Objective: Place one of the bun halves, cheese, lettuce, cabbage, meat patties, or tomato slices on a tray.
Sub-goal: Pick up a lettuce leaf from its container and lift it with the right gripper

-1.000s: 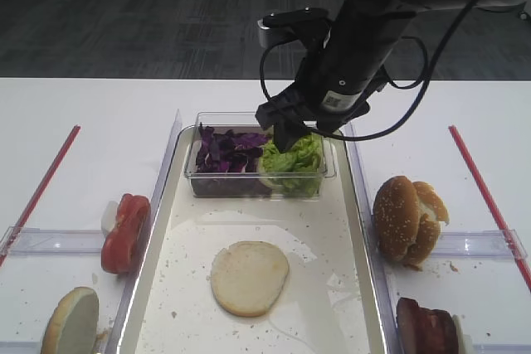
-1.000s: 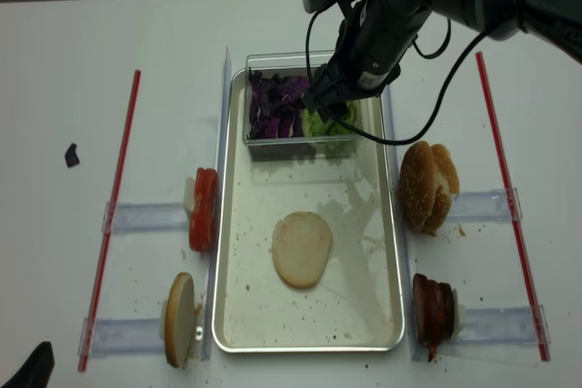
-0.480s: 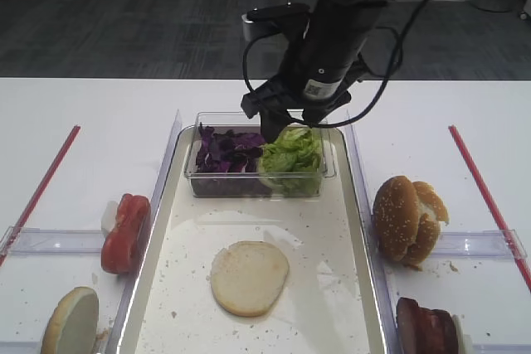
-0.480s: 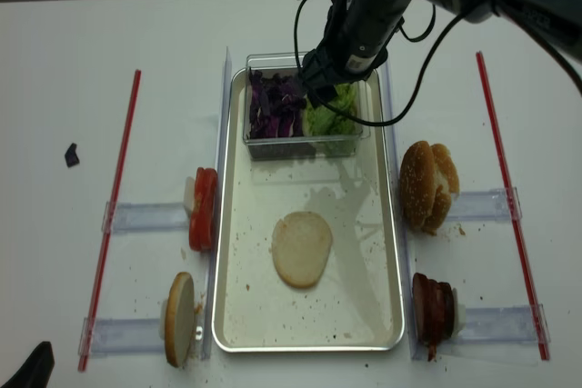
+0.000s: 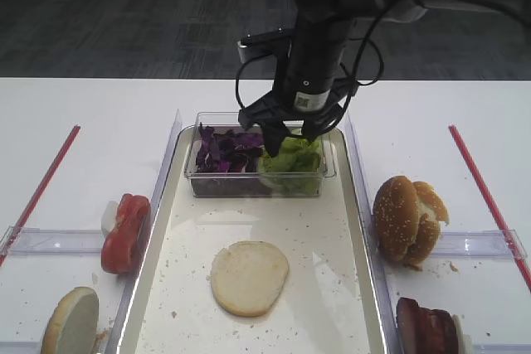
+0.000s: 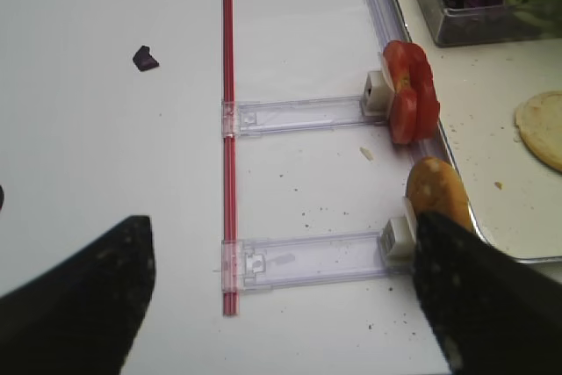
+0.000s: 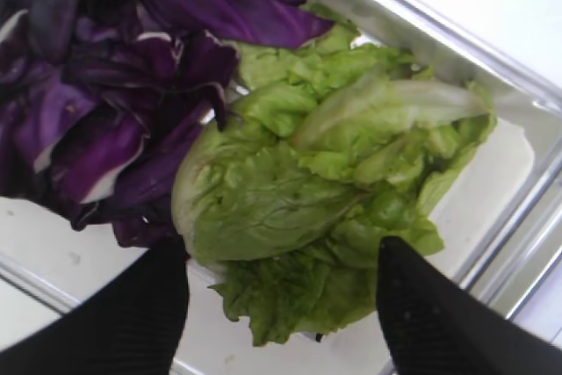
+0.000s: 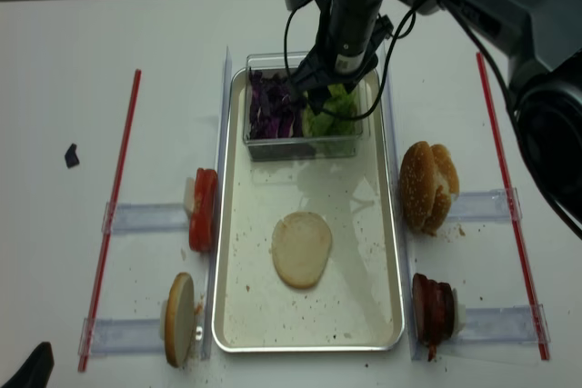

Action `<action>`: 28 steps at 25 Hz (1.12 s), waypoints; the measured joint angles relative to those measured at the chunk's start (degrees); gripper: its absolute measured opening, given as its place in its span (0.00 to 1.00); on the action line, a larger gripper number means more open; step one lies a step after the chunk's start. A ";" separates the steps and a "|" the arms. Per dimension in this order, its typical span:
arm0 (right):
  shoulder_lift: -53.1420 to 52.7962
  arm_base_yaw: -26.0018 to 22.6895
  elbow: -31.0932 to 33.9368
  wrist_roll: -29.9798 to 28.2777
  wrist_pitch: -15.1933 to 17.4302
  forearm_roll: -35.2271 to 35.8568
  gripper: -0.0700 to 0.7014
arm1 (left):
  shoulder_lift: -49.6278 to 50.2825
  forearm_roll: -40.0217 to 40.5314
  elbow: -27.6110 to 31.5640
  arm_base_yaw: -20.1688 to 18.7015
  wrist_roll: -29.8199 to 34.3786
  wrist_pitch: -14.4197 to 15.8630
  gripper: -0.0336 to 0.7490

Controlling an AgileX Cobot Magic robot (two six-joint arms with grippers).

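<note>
The right gripper (image 7: 277, 292) hung directly over the clear plastic box (image 5: 202, 181) that sat at the far end of the tray (image 5: 362, 238). Its jaws stood apart, one finger (image 7: 136, 313) on each side of the lettuce (image 7: 325, 217), and nothing was between them yet; the wrist view showed the leaves lying loose in the box with both fingertips short of them. The lettuce filled the right part of the box, pressed against the purple cabbage (image 7: 105, 103) in the left part.

The lettuce looked light, soft and crinkled, with a pale stiffer rib running through the topmost leaf. It would probably crush or tear under a hard pinch, and a thin frilled edge could slip out of the jaws. The thicker middle fold near the rib seemed the better place to take hold, well clear of the cabbage so no purple shreds came along.

A pale flat bun half (image 5: 249, 278) already lay on the tray, nearer than the box. The left gripper (image 6: 281, 292) was open and empty, out to the left of the tray well away from the tomato slices (image 6: 409, 97).
</note>
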 joint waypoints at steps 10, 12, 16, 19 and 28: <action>3.58 0.00 -0.52 0.29 -0.39 -0.67 0.70 | 0.00 0.00 0.00 0.00 0.00 0.00 0.75; 3.71 0.00 -0.52 0.29 -0.78 -0.67 0.70 | 0.00 0.00 0.00 0.00 0.00 0.00 0.75; 3.71 0.00 -0.52 0.36 -1.15 -0.78 0.70 | 0.00 0.00 0.00 0.00 0.00 0.00 0.75; 3.71 0.02 -0.52 0.42 -1.48 -0.92 0.68 | 0.00 0.00 0.00 0.00 0.00 0.00 0.75; 3.71 0.02 -0.52 0.42 -1.60 -1.34 0.62 | 0.00 0.00 0.00 0.00 0.00 0.00 0.75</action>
